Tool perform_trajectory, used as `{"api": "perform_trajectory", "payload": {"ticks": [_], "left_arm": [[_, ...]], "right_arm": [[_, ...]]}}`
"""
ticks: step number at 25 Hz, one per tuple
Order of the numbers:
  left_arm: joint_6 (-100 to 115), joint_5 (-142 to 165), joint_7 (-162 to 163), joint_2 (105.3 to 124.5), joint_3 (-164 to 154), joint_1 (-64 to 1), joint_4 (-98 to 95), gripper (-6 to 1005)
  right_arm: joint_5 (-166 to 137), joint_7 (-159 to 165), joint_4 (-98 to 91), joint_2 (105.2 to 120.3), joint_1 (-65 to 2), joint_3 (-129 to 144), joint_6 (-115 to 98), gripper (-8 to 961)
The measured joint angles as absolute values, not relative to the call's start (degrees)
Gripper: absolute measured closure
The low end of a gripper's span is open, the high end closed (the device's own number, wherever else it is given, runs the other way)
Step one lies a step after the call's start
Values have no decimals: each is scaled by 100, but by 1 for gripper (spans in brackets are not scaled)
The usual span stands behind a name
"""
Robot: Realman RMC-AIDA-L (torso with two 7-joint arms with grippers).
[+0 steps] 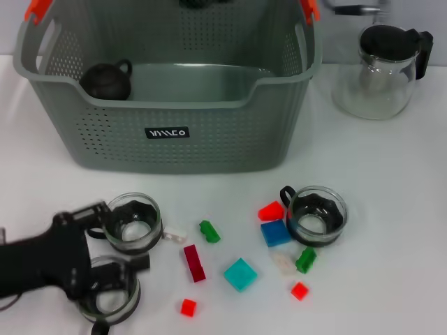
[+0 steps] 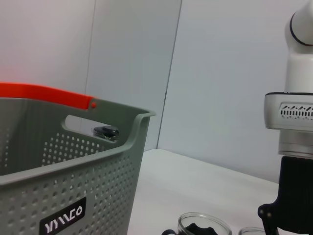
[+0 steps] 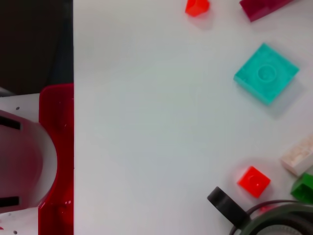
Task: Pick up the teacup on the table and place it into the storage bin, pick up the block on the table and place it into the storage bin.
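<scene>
Bright, even light; soft faint shadows; slight blur, white tabletop nearly washed out.
</scene>
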State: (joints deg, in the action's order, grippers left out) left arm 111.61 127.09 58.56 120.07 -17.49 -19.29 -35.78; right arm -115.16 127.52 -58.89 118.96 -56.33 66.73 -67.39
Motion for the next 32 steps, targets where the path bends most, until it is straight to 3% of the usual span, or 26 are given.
{"api": "perform_trajectory", "payload": {"ticks": [10,15,30,32], "left_arm": [[11411,12918,5798,12096,-2144,-1987,-3545,158],[11403,12914,5787,12119,-2181,-1990,-3529,158],[11381,12879,5812,12149,-2179,-2006,-3531,158],[11381,12877,5814,12149,-2165,-2006,-3533,158]], "right_arm": [[-12992,13182,-3164,11871,-7292,6690,-5190,896],[-13421,13235,-2713,12032,-7426,6826,-4762,893],[-13420,13390,-2545,11995,-7282,6958,-4627,885],[-13404,13392,-2667,11986,-7232,6918,-4695,661]]}}
